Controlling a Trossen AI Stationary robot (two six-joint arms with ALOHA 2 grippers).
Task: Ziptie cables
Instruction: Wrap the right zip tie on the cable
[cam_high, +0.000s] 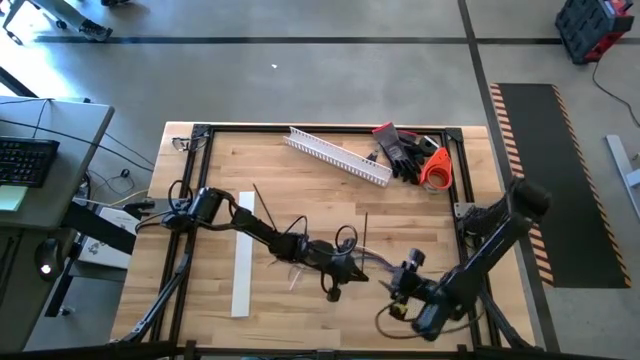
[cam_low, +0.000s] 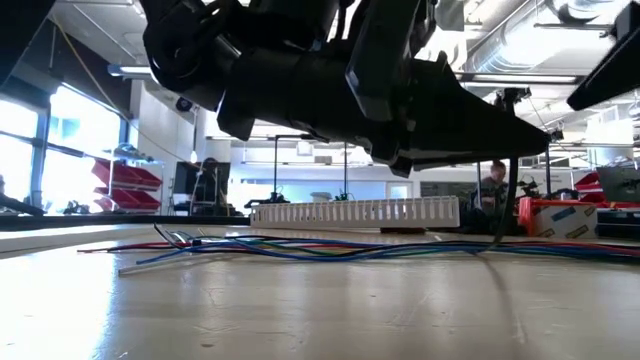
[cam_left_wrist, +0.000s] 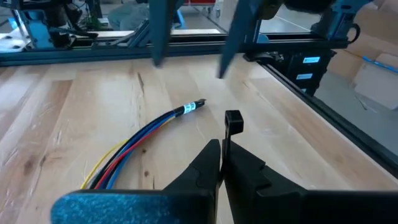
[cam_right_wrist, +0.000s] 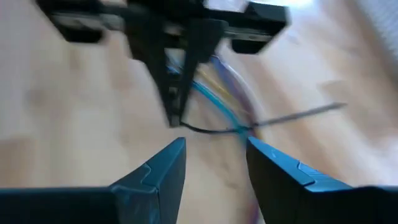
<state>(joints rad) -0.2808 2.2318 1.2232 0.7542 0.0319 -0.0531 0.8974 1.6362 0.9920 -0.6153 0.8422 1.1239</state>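
Left end effector (cam_left_wrist: 222, 155) is sitting fully closed, its dark fingers pinching a thin black plastic zip tie (cam_left_wrist: 232, 122) whose square head is standing up just above the fingertips. The bunch of thin multicoloured flexible cables (cam_left_wrist: 144, 137) is lying on the light wooden table (cam_left_wrist: 74, 112), just beside that end effector. Right end effector (cam_right_wrist: 214, 158) is hovering near the cables with its fingers partly apart, gripping nothing, facing the left one.
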